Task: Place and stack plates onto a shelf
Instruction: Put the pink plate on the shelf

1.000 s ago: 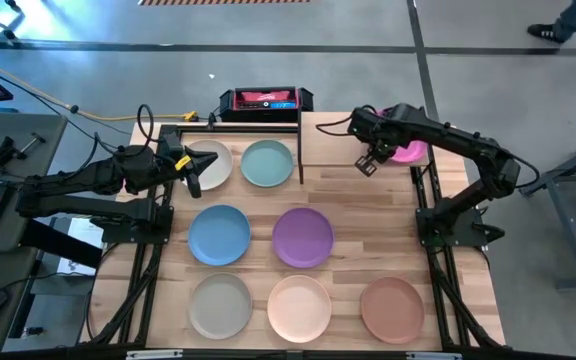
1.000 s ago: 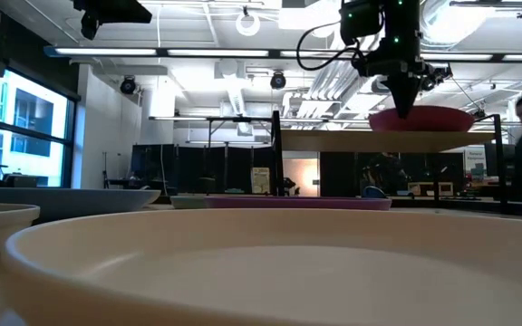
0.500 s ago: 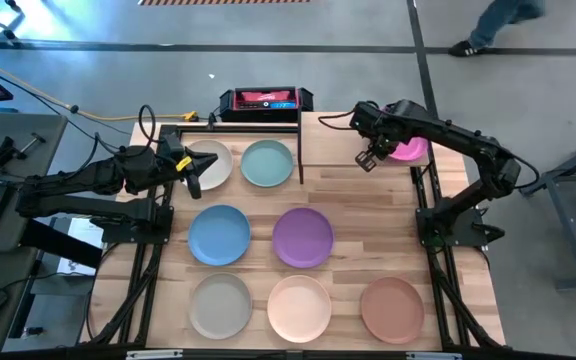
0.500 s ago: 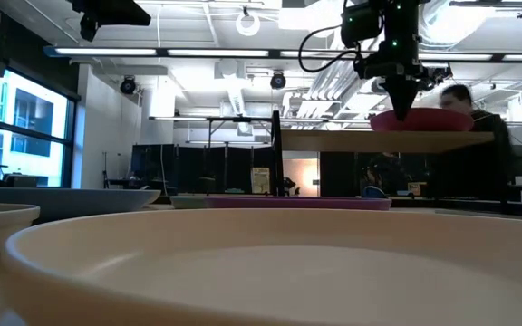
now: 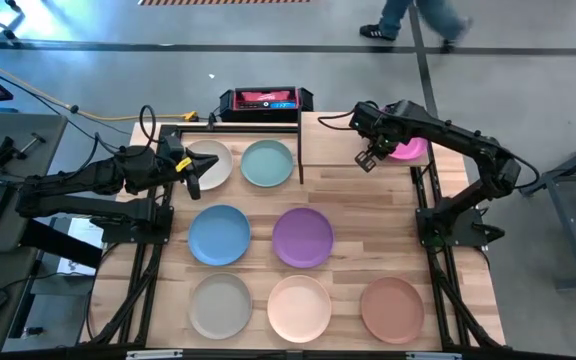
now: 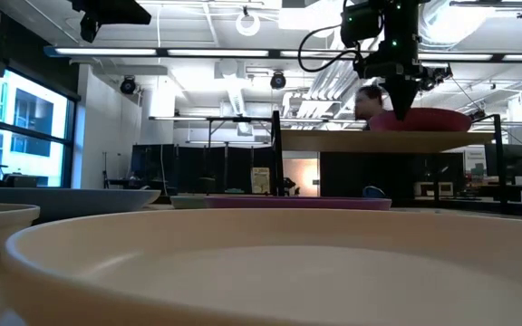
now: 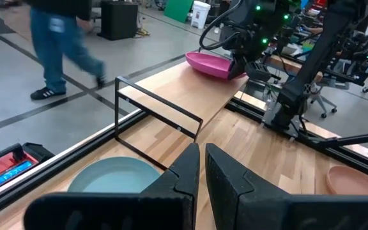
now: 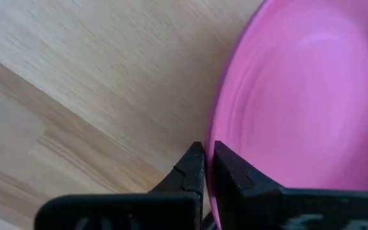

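The magenta plate is at the right end of the light-wood shelf, with my right gripper shut on its left edge. It appears to sit on the board. On the table lie the cream, pale teal, blue, purple, grey-beige, peach and terracotta plates. My left gripper hovers shut above the cream plate's near left edge, holding nothing. My right gripper pinches the magenta plate's rim between its two fingers, on the side toward the shelf's left end. The fingers come steeply from above, pointing down. In the low view the plate looks about level on the shelf board.
A black and red box sits past the table's far edge. The shelf's black posts stand between the teal plate and the board. The shelf's left half is bare. A person walks by beyond the table's far side.
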